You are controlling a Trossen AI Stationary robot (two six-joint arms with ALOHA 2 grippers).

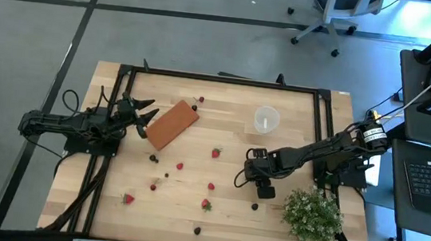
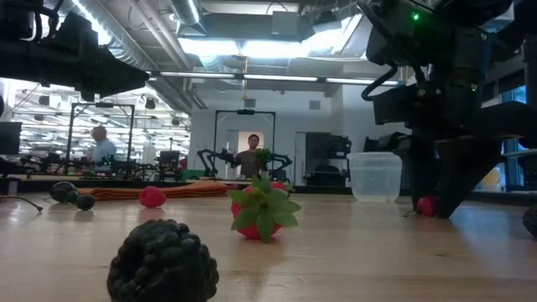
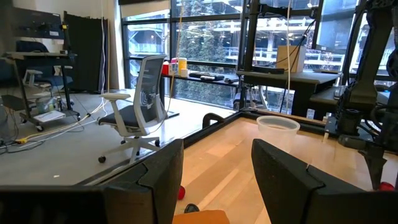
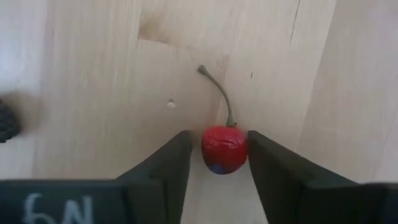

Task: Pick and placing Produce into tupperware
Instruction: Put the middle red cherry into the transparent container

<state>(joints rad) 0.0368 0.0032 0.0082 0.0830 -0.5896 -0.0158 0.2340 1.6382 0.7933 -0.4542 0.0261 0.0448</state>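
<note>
Red cherry (image 4: 224, 149) between right gripper (image 4: 217, 163) fingers, stem pointing away

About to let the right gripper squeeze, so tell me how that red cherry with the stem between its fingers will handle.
The cherry is round and glossy, so it may slip or roll out from between the right gripper fingers if squeezed off-centre. It looks small and probably light. Its thin curved stem lies free on the table and will likely just trail.
</note>
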